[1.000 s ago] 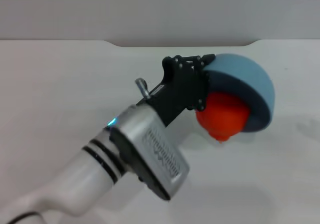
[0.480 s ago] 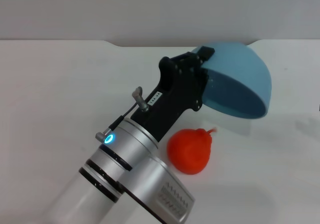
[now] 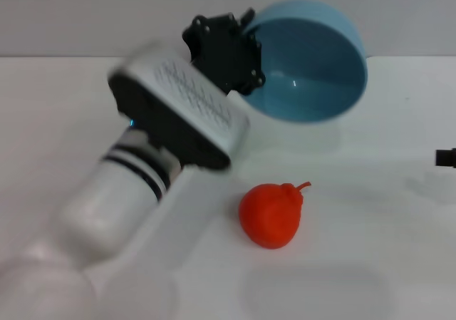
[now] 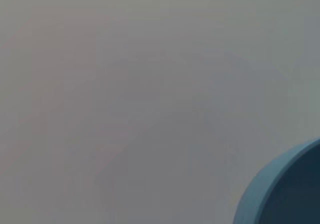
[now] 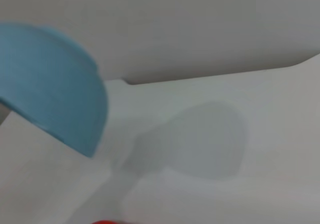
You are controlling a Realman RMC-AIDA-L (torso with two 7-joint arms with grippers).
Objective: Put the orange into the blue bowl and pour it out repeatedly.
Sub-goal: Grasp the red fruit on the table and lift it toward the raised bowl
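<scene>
Head view. The left gripper (image 3: pixel 246 38) was closed on the rim of the bowl (image 3: pixel 310 67) and held it lifted clear of the desk (image 3: pixel 399 256) near the far edge, about midway along it. The bowl was tipped on its side, its empty mouth facing the near edge. The orange (image 3: pixel 271 214) lay on the desk toward the middle, apart from the bowl and on the near side of it, almost straight below the open mouth, with its small stem pointing toward the right edge.

Only a dark sliver of the right gripper (image 3: pixel 446 157) showed at the right edge of the desk; whether its fingers were apart could not be told. It was moving.

Left wrist view. Only a curved part of the bowl's rim (image 4: pixel 285 194) showed against a plain background. Right wrist view. The bowl's outer wall (image 5: pixel 50 84) hung above the desk, and a red trace of the orange (image 5: pixel 102 222) sat at the border of the picture.

Judgement: the pour seemed complete. For the next cycle the governing relation was that the orange lay nearer the occupied left arm than the right gripper, which was well off to its right. The fruit being nearly round, approach direction should matter little; it might roll if nudged.
</scene>
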